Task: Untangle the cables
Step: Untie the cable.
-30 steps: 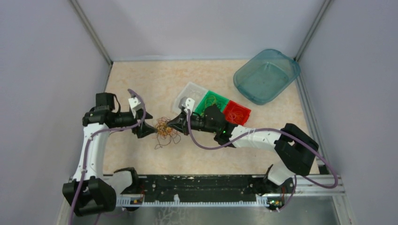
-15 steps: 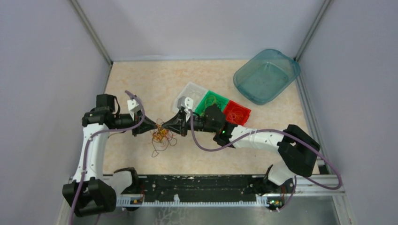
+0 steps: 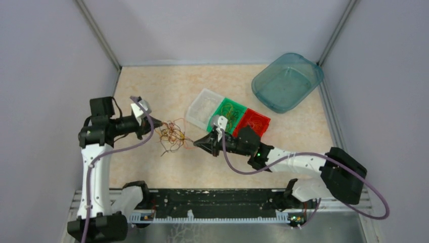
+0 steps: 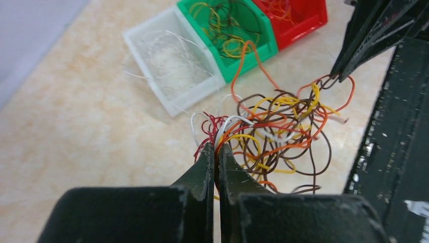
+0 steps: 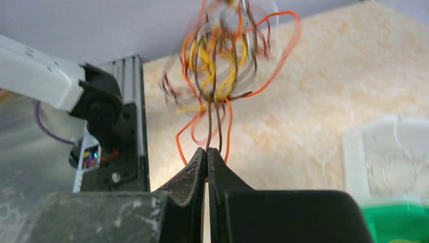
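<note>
The cables [image 3: 172, 135] are a tangle of thin orange, yellow, brown, red and white loops stretched between my two grippers above the table. My left gripper [image 3: 158, 123] is shut on strands at the tangle's left end; the left wrist view shows its tips [image 4: 217, 149] pinching red, white and orange loops of the cables [image 4: 278, 126]. On the opposite side, my right gripper [image 3: 198, 143] is shut on loops at the tangle's right end. In the right wrist view its tips [image 5: 207, 151] clamp brown and orange strands, with the cables [image 5: 222, 55] blurred beyond.
Behind the right arm stands a row of small bins: a clear one [image 3: 204, 107], a green one [image 3: 228, 112] with loops in it and a red one [image 3: 256, 122]. A teal tub [image 3: 287, 82] sits at the back right. A black rail [image 3: 217, 201] runs along the near edge.
My left gripper has closed on the tangle and risen. The right gripper, still shut, drew right and toward the near edge, so the bundle is spread wider between them.
</note>
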Controlling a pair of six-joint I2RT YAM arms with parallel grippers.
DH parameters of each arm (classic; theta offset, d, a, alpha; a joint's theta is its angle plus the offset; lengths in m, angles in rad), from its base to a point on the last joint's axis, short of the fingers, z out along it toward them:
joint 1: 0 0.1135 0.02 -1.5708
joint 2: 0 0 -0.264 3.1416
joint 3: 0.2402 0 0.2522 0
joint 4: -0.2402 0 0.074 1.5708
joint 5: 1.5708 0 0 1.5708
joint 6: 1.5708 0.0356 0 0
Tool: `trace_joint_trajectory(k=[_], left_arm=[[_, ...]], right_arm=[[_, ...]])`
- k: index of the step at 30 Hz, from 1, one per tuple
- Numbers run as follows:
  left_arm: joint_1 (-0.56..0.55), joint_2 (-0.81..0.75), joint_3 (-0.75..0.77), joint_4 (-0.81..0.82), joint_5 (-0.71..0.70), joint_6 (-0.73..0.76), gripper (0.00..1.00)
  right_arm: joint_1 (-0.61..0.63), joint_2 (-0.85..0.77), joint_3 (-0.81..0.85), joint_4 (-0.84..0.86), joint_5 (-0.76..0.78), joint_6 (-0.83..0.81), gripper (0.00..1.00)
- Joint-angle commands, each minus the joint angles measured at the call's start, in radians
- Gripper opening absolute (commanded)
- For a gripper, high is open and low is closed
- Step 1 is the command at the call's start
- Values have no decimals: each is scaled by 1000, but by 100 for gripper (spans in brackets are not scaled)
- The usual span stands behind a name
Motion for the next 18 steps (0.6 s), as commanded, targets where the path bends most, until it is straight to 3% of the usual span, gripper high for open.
trace_joint_trajectory(k=[1,5,10,13,18], left_arm=[[3,-54,60,174,-108,-105,0],[2,-65,87,191,-116,-142,0],[2,-97,77,280,-101,-221,0],[3,-122,61,419,-234,-335,0],[3,-151,-15,652,-589,-410,0]], right_arm=[[-7,-123,-121,-27,114,7,0],[-7,-249,-263,-26,177,68,0],[-8,-339,-239,-150,214,50,0],[-8,-399,-231,-264,210,49,0],[-8,-573,-332,-388,252,127,0]])
